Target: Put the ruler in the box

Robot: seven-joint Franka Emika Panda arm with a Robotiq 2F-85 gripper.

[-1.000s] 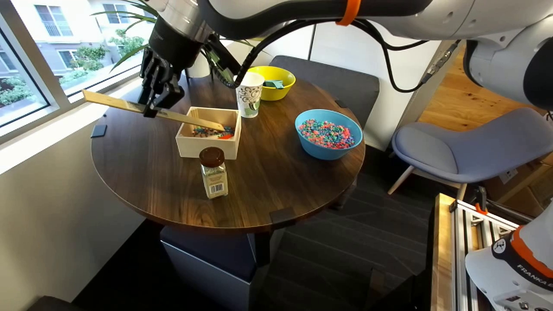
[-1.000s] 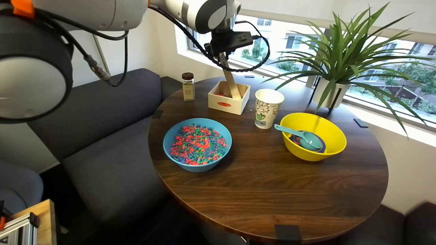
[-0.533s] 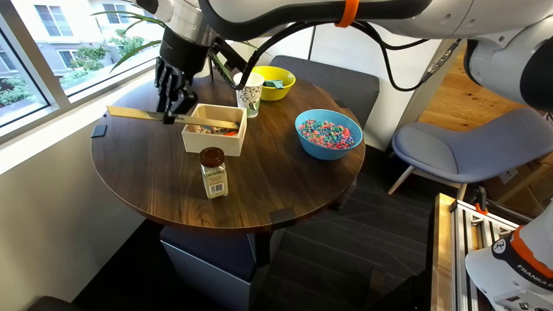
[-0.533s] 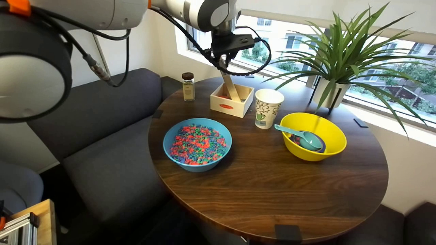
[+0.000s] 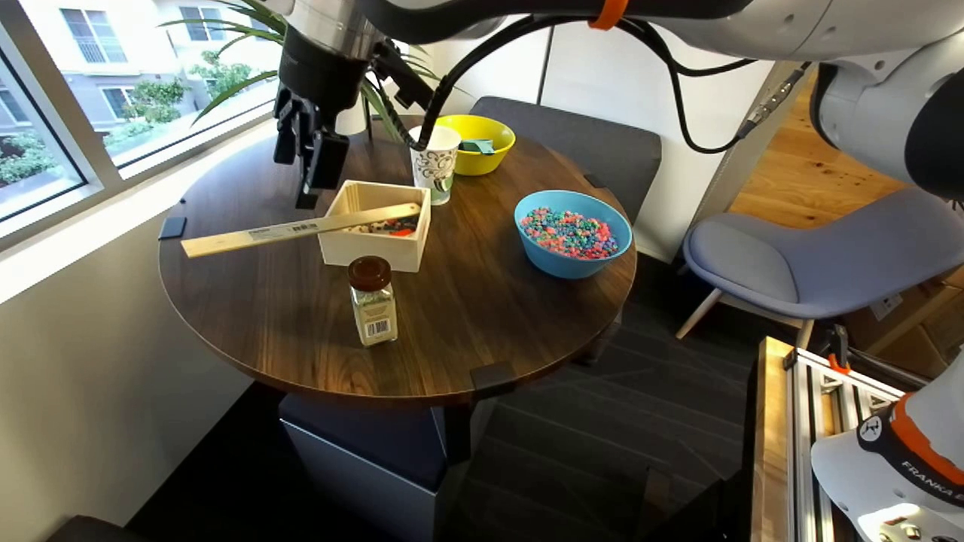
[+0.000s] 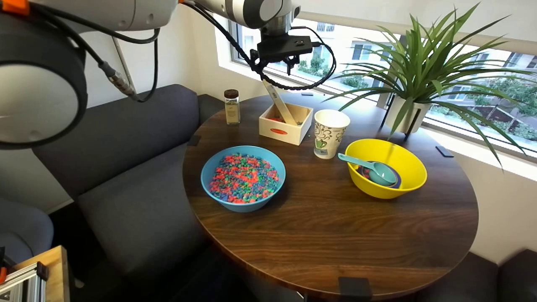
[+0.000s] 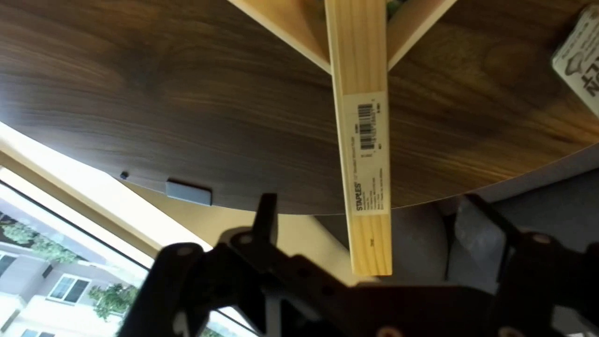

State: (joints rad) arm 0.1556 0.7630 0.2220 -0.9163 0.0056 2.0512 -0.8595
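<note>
The ruler [image 5: 260,235], a long light-wood strip with a label, lies tilted across the box [image 5: 369,250]. Its inner end is over the multicoloured bits, while the labelled outer end juts past a corner and sits higher, above the table. In an exterior view the ruler [image 6: 277,100] slants out of the box [image 6: 289,136] toward the window. My gripper [image 5: 297,179] is open just above the ruler. Seen from the wrist, the gripper [image 7: 369,199] has its fingers wide apart, touching neither side of the ruler [image 7: 367,154]; only a corner of the box [image 7: 416,32] shows.
Near the box stand a spice jar [image 5: 373,301] and a patterned paper cup [image 6: 329,136]. A blue bowl of coloured bits [image 6: 243,205] and a yellow bowl [image 6: 407,163] with a teal spoon share the round table. A potted plant [image 6: 407,117] is by the window.
The gripper has opened, let go of the ruler and risen slightly. The ruler's outer end has dropped. Earlier, the box slid a little along the table with the ruler.
</note>
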